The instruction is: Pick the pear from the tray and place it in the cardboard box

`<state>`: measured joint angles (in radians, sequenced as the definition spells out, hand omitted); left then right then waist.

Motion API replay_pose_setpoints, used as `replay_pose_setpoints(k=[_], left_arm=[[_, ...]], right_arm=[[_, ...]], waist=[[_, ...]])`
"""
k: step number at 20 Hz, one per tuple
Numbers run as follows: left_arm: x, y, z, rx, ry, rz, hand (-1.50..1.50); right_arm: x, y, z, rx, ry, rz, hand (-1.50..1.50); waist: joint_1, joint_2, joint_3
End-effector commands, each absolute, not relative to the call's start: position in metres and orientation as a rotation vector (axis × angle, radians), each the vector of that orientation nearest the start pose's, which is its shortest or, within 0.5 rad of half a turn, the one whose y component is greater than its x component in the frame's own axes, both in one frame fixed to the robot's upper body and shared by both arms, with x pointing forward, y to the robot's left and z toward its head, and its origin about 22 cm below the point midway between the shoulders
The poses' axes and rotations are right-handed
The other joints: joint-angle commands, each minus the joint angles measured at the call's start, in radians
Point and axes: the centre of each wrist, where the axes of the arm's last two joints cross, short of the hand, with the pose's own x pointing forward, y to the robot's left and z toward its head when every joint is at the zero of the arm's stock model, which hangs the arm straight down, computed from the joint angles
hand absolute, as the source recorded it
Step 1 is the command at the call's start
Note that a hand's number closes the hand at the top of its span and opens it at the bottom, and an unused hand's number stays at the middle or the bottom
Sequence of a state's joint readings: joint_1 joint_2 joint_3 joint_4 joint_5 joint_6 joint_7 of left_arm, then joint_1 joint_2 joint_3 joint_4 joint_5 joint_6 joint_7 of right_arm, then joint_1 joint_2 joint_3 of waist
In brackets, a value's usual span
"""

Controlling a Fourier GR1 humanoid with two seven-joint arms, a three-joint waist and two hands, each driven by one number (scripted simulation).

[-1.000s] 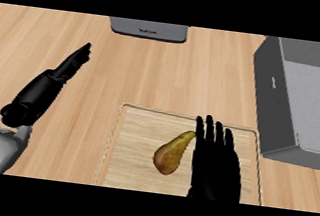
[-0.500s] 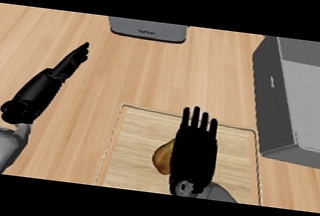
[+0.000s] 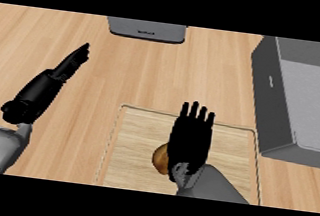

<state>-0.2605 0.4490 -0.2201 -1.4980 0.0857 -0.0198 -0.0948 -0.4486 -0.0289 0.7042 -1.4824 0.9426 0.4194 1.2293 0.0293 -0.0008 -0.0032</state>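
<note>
The pear (image 3: pixel 162 159) lies on the tray (image 3: pixel 132 147), mostly hidden beneath the right hand (image 3: pixel 190 141), whose fingers are straight. The grey box (image 3: pixel 308 105) stands just right of the tray

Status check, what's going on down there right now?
Right robot hand open above pear, no grasp. Left robot hand open, resting. Pear on tray. Box unobstructed.

Light falls evenly and fairly bright across the wooden counter (image 3: pixel 145 73), with no glare and no hot spots. Shadows are faint: a soft dark edge lies along the tray (image 3: pixel 223 138) rim (most visible on its right and far sides). The grey box (image 3: pixel 305 102) is shaded darker on its left outer wall than on its floor. Both black hands show almost no surface detail.
</note>
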Motion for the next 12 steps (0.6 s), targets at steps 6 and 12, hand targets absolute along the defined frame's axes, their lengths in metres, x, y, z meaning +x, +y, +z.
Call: replay_pose_setpoints(k=[6, 12], left_arm=[[0.303, 0.253, 0.065, 0.088, -1.767, -0.53, 0.0], [0.304, 0.261, 0.073, 0.08, -1.749, -0.538, 0.0]], right_arm=[[0.262, -0.021, 0.059, -1.205, -0.494, 1.17, -1.5], [0.258, -0.017, 0.05, -1.148, -0.498, 1.175, -1.5]], waist=[[-0.012, 0.001, 0.001], [-0.01, -0.001, 0.002]])
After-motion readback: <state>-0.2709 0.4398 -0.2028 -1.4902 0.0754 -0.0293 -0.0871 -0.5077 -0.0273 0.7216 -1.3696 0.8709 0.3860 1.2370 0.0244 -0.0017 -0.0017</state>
